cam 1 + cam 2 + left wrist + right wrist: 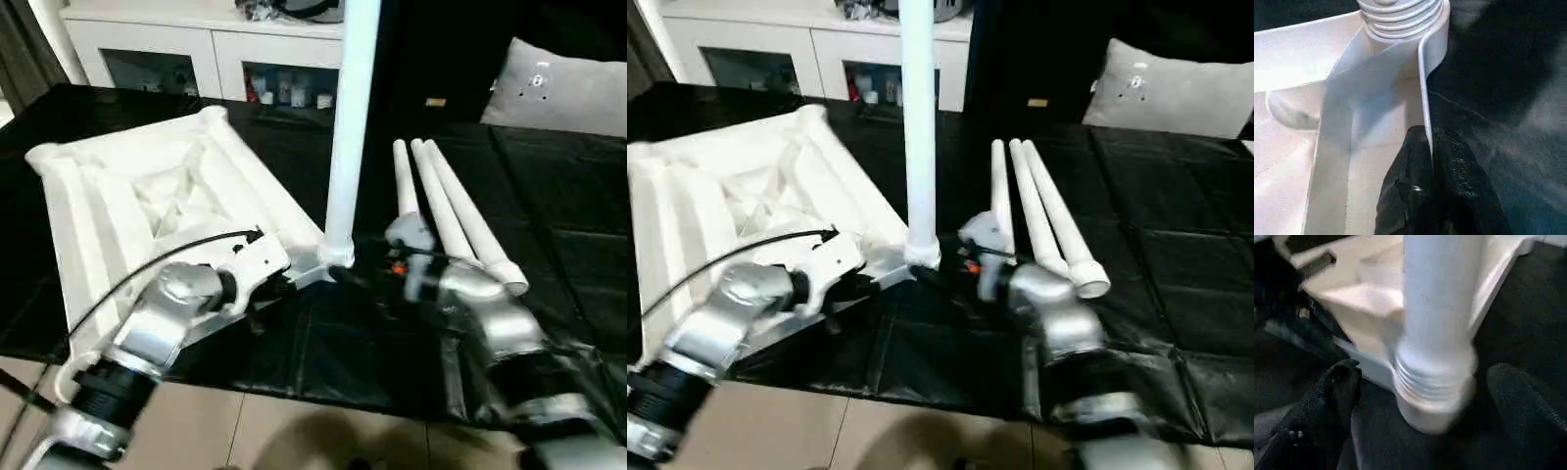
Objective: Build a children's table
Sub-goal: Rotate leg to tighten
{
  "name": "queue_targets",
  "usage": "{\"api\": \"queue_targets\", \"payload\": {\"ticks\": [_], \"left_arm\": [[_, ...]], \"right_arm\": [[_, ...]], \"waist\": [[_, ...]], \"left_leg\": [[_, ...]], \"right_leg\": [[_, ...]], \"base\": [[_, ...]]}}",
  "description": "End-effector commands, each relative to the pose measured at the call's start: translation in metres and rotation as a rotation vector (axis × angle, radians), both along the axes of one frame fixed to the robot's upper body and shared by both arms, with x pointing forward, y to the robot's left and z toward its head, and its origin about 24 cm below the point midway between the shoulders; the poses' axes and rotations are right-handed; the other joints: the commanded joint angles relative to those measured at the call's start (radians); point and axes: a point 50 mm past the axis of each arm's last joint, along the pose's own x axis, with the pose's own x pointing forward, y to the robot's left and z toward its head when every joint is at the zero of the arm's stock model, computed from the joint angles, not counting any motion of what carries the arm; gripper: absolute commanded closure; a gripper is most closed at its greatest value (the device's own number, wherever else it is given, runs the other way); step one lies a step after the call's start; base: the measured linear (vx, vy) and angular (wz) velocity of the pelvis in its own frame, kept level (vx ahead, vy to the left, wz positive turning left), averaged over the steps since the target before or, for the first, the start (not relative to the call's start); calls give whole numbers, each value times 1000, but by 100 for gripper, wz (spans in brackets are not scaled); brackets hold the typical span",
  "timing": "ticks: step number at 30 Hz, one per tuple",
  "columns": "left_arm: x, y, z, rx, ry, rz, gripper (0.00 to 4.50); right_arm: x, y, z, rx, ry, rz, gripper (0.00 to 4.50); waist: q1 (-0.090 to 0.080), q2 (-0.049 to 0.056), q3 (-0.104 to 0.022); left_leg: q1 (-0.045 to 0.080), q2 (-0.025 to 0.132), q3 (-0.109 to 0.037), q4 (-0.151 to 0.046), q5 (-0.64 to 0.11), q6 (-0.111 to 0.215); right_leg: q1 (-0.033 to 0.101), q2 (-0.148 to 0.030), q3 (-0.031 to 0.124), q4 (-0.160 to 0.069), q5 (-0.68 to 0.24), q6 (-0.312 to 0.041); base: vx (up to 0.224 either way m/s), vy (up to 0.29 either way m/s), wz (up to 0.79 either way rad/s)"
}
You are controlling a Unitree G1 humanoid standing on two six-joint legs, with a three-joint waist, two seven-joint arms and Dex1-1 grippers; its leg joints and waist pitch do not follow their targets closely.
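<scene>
L gripper (1431,161) pinches tabletop (127,196) rim (ribbed side up). R gripper (1425,396) wide open either side of upright leg (348,127), holding nothing. Three legs (446,211) lie nearby.

Soft indoor light falls from above; the white tabletop (147,196) shows bright, nearly washed out, against the black sheet (549,245), which carries faint sheen along its creases. A soft shadow lies on the tiled floor (294,431). The silver forearms (1058,333) are smeared by motion blur in the head views. In the right wrist view the upright leg (1442,308) is blurred, and the black fingers (1327,396) are out of focus.
</scene>
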Motion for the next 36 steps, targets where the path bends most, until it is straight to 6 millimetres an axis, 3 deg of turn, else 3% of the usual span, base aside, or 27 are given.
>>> {"api": "queue_targets", "payload": {"ticks": [1, 6, 11, 12, 15, 28, 36], "left_arm": [[-4, -5, -1, 11, 8, -110, 450], [-14, -2, -2, 23, 59, -289, 450], [-18, 3, -5, 81, 87, -389, 450], [-19, 5, -6, 96, 91, -417, 450], [-18, 7, -5, 110, 95, -451, 450], [-18, 4, -6, 112, 97, -512, 450], [-22, 1, -8, 14, 120, -410, 450]], "right_arm": [[0, 2, 7, -12, -10, 75, 5], [0, -3, 11, -91, -10, 156, 5], [-4, -1, 12, -109, 18, 259, 5], [-6, 1, 11, -108, 36, 296, 33], [-10, 6, 7, -113, 67, 362, 47], [-15, 15, -1, -92, 96, 399, 165], [-23, 23, -8, -5, 165, 364, 182]], "waist": [[1, 13, -70], [9, 13, -70], [19, 12, -68], [19, 12, -67], [20, 11, -68], [23, 12, -71], [23, 10, -72]], "left_leg": [[-21, -4, 27, -63, -135, 106], [-16, -1, 29, -66, -153, 94], [-14, 1, 30, -68, -177, 84], [-14, 1, 30, -68, -179, 82], [-15, 2, 30, -68, -179, 78], [-15, 2, 31, -66, -154, 69], [-17, 5, 30, -67, -141, 67]], "right_leg": [[73, -43, 56, -55, -247, -186], [71, -45, 58, -55, -257, -199], [72, -46, 58, -56, -287, -187], [71, -45, 59, -56, -290, -185], [72, -46, 59, -56, -293, -183], [74, -46, 61, -50, -263, -191], [77, -48, 62, -46, -249, -193]], "base": [[0, 0, 0], [0, 0, 0], [0, 0, 0], [0, 0, 0], [0, 0, 0], [0, 0, 0], [0, 0, 0]]}}
